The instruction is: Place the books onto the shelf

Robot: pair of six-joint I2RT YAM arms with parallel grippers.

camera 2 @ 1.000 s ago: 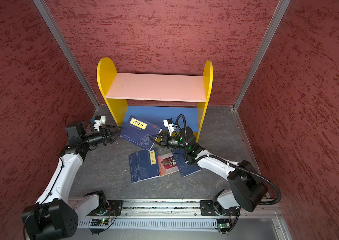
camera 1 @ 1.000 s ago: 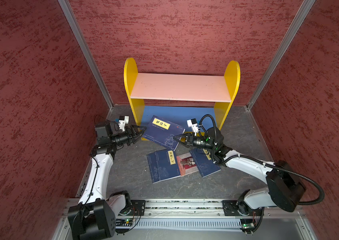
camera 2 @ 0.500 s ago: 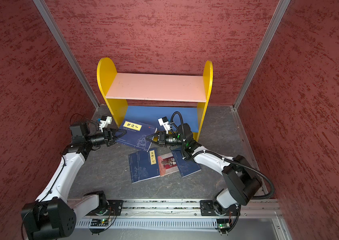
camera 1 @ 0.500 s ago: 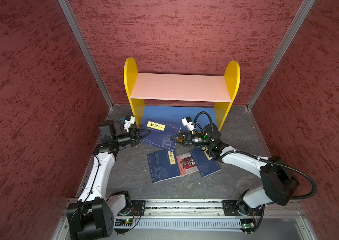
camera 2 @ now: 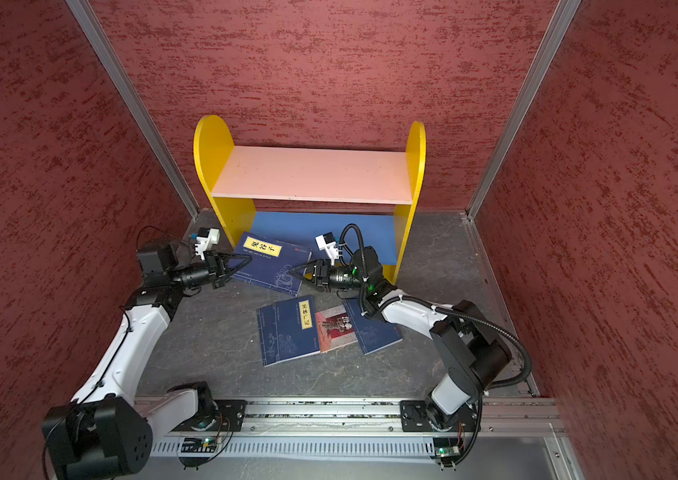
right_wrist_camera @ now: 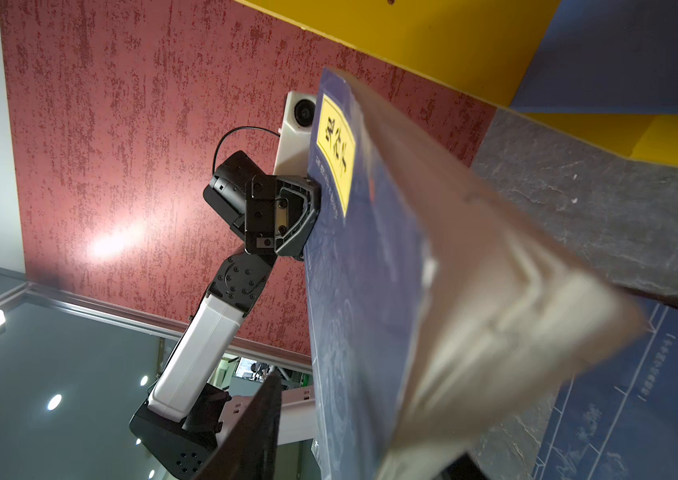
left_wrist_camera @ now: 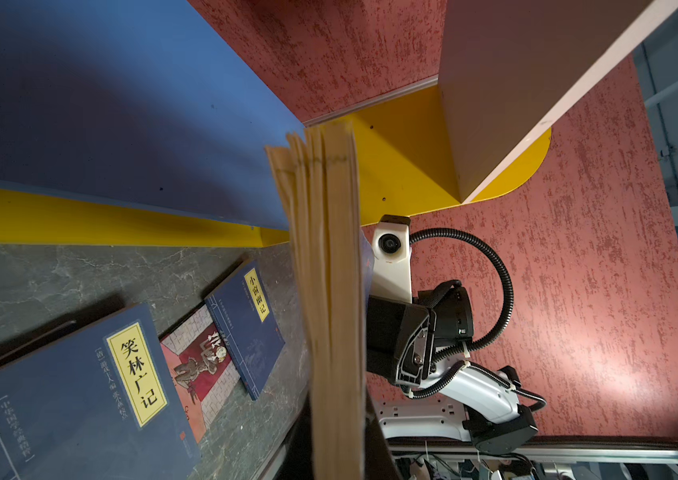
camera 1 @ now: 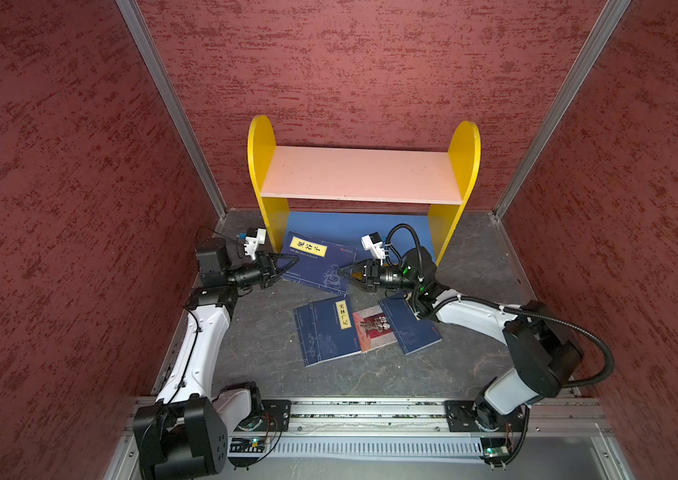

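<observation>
The left gripper is seen clamped on the near left edge of the lifted book. In the left wrist view the yellowed page block is pinched between its jaws. At the opposite corner of the cover, the right gripper is shown with its jaws parted to a middling width around the edge. In the right wrist view a gap is visible between one finger and the navy cover, and the corner nearest that camera is blurred.

The lifted book is carried between the two grippers, raised off the floor and tilted, with its yellow label turned upward. Its far edge is seen past the jaws, overlapping the blue board of the shelf in both top views. Whether that edge touches the board cannot be told.

The shelf is set beyond both grippers against the back wall, with its pink board above the blue one.

On the near side of the right jaws, a pink book is laid flat on the floor. It is flanked by a navy pair, and both touch it. The navy book on the right gripper's side is partly covered by the right arm.
</observation>
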